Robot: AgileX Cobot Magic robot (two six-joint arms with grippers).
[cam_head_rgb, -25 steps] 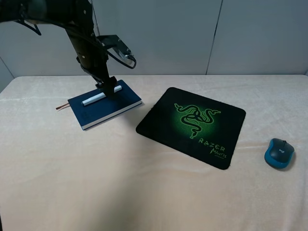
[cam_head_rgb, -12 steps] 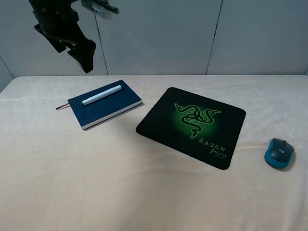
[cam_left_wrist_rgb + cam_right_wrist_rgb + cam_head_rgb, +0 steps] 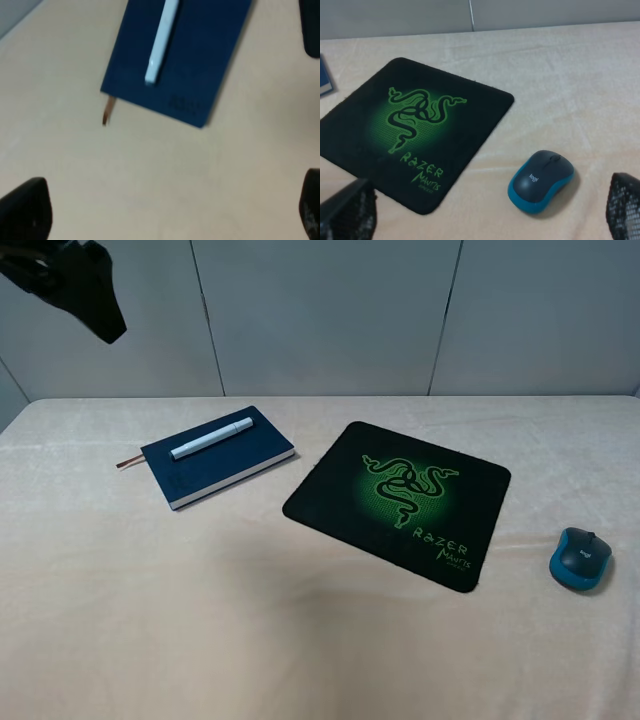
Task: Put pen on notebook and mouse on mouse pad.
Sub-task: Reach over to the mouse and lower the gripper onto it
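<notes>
The white pen (image 3: pixel 211 438) lies flat along the navy notebook (image 3: pixel 230 462), which rests on the table at the left; the left wrist view shows pen (image 3: pixel 161 42) and notebook (image 3: pixel 200 60) well below the camera. My left gripper (image 3: pixel 100 315) hangs high above the table's far left corner, open (image 3: pixel 167 215) and holding nothing. The teal mouse (image 3: pixel 581 558) sits on the cloth to the right of the black Razer mouse pad (image 3: pixel 398 500), apart from it. Nothing is between the wide-apart fingers of my open right gripper (image 3: pixel 485 210), which hovers short of the mouse (image 3: pixel 541 180) and pad (image 3: pixel 410 130).
A cream cloth covers the table (image 3: pixel 250 620). The notebook's brown ribbon (image 3: pixel 127 462) sticks out to the left. Grey wall panels (image 3: pixel 330 310) stand behind the table's far edge.
My left gripper has let go of the pen on the notebook and risen up and to the left, away from it. Pen, mouse and pad have not moved.
</notes>
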